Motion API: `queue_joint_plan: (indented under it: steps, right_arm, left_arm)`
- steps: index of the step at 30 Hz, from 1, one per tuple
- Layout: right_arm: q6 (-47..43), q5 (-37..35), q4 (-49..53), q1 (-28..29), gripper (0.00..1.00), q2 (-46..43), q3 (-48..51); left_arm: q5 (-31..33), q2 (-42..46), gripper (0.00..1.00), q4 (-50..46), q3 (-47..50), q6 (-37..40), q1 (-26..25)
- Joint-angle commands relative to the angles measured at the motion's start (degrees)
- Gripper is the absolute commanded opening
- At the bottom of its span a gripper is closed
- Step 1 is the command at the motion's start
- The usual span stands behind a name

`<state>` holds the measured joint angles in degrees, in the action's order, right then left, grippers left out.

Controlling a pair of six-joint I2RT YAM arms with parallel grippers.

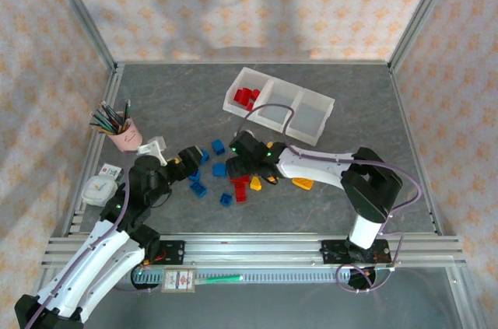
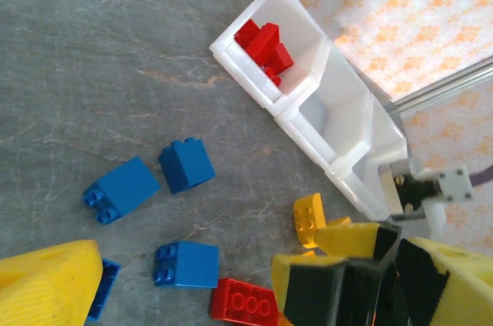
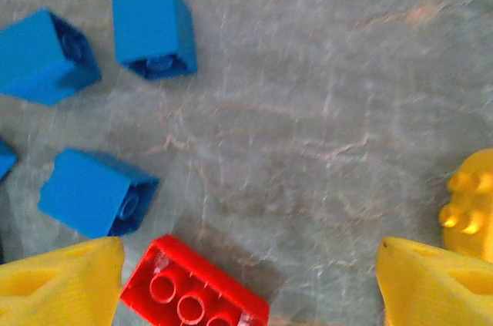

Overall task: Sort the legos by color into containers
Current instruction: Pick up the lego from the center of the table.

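Eyes on the red brick (image 3: pixel 192 287) down on the table (image 3: pixel 331 95), on the arm side of the tray (image 1: pixel 309 119): it lies hollow side up, glossy, a row of round tubes showing, and the right gripper (image 3: pixel 243 264) hangs right over it with its jaws spread wide, gripping nothing. One yellow fingertip (image 3: pixel 69 283) sits just beside the brick's end, the other stands well off, next to a yellow brick (image 3: pixel 470 203). To my eye that's a line-up for a pick, not a hold. And the reason reads easily: the tray's end compartment, the one on the left from overhead, already holds a small heap of red bricks (image 2: pixel 266 45), while its two neighbours lie bare, presumably waiting for the blues and yellows. Round the red one, short of the tray, blue bricks (image 3: pixel 150 25) lie tipped on their sides, hollow undersides showing, blocky and bright. The left gripper (image 1: pixel 189 159) hovers over that patch on the side away from the tray, jaws apart too and empty, likely parked close so it can take the blues without crossing its partner. The tray itself is translucent white, three squares in a row, set at a slant. Well away from the tray, off to the left, a pink pencil cup (image 1: pixel 120 136) stands out of play.
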<state>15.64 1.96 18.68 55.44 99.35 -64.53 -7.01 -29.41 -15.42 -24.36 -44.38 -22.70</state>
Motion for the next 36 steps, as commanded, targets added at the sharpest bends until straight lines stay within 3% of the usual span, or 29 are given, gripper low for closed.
queue_joint_plan:
  steps: [1, 7, 18, 27, 36]
  right_arm:
    - [0.4, -0.3, 0.7, 1.8, 0.85, -0.7, 0.5]
    - [-3.5, -0.1, 2.1, 3.3, 0.86, 2.5, -0.8]
    - [-6.9, -6.4, 7.4, 3.9, 0.89, 8.9, -6.8]
    - [-5.7, -9.6, 10.2, 2.5, 0.72, 12.5, -10.9]
    - [-7.6, -2.9, 9.9, 1.3, 0.52, 13.8, -11.4]
  left_arm:
    - [1.3, 1.0, 0.99, -2.6, 0.8, -1.1, 0.6]
    - [1.6, 1.4, 0.99, -2.9, 1.2, -1.2, 0.6]
    - [2.7, 2.2, 0.99, -3.7, 1.0, -1.0, 0.6]
    - [3.0, 2.2, 0.99, -3.5, 0.9, -0.8, 0.6]
    - [3.1, 1.8, 0.99, -2.6, 1.1, -0.8, 0.6]
